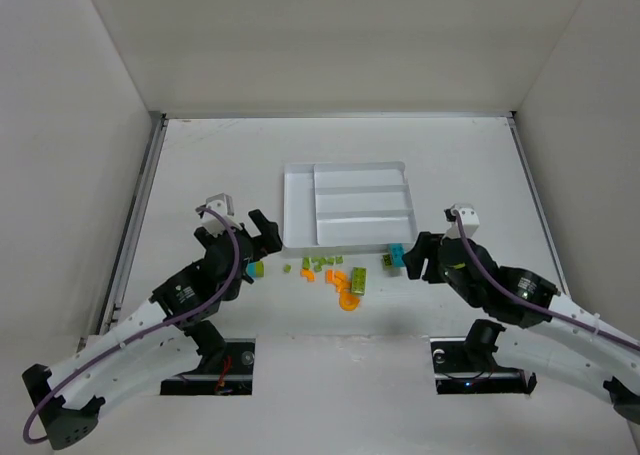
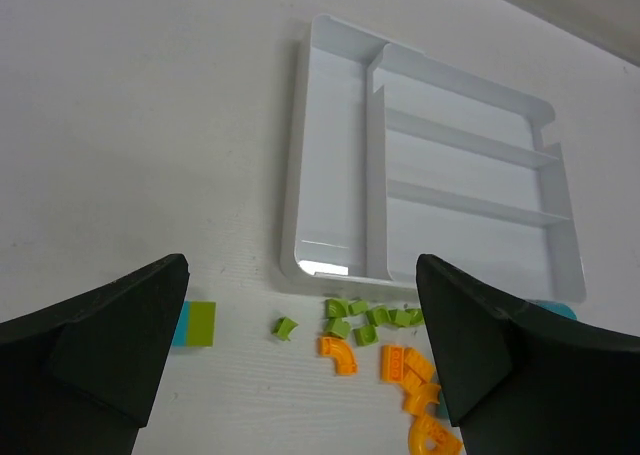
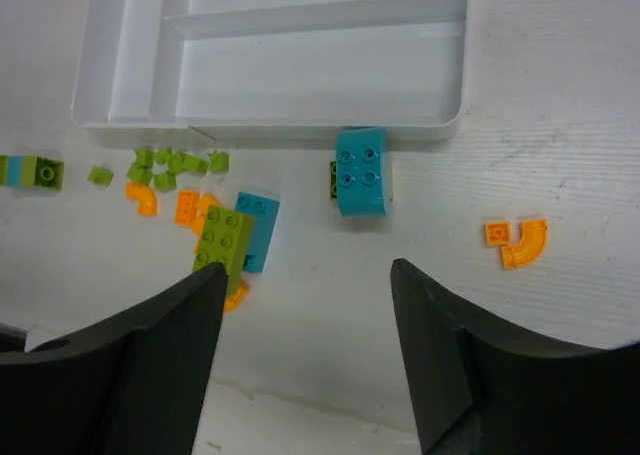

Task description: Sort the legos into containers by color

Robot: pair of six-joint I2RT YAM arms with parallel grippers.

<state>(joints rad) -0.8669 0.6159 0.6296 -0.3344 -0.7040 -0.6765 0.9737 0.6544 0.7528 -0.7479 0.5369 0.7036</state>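
Loosely scattered legos [image 1: 358, 279] — lime, orange, teal

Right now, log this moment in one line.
tray: empty | legos: all on table, unsorted | left claw: open, holding nothing | right claw: open, holding nothing

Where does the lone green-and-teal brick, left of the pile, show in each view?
Top external: green-and-teal brick below-left of the white tray.
Left wrist: green-and-teal brick at lower left.
Right wrist: green-and-teal brick at far left edge.
Shared landmark: the white tray.
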